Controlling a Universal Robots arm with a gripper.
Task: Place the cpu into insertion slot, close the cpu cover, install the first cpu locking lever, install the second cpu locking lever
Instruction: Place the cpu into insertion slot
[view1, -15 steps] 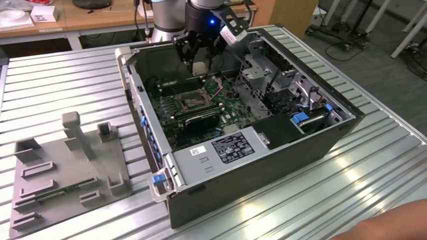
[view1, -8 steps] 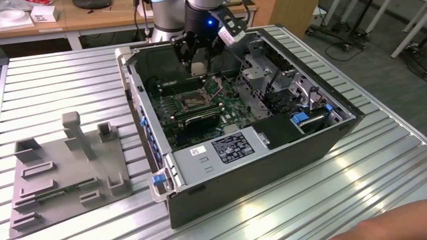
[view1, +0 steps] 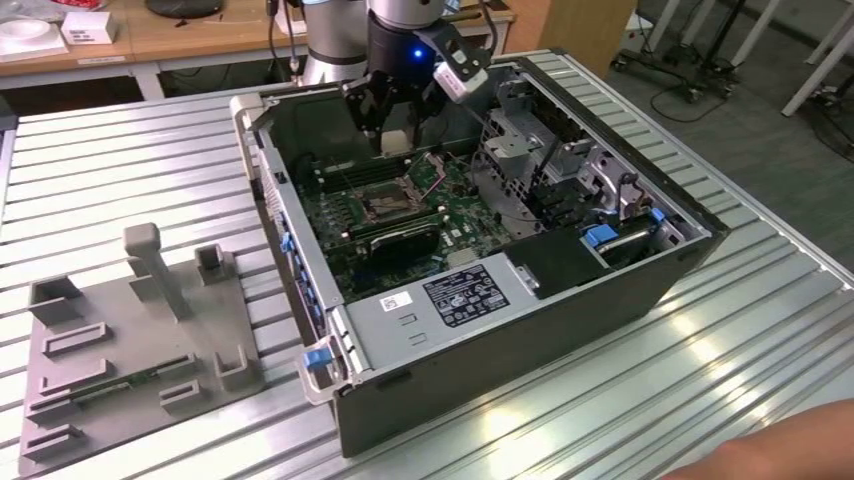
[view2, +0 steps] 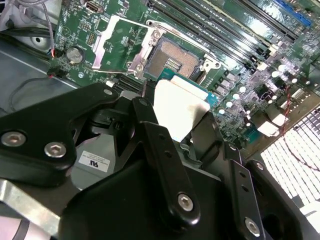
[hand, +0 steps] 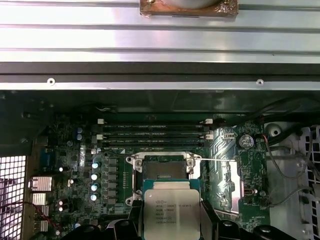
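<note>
My gripper hangs inside the open computer case, shut on the cpu. In the first wrist view the cpu shows its dull silver top, clamped by black fingers on two opposite sides. It hovers a little above the board, just short of the insertion slot, whose dark centre lies bare. The cpu cover is swung open beside the slot. In the second wrist view the cpu sits between the fingers, with the insertion slot beyond it and the cpu cover flipped back.
The case lies open on a slatted metal table. Long black memory slots run beside the socket, and a drive cage stands at the exterior view's right. A grey fixture sits left. A hand shows at the corner.
</note>
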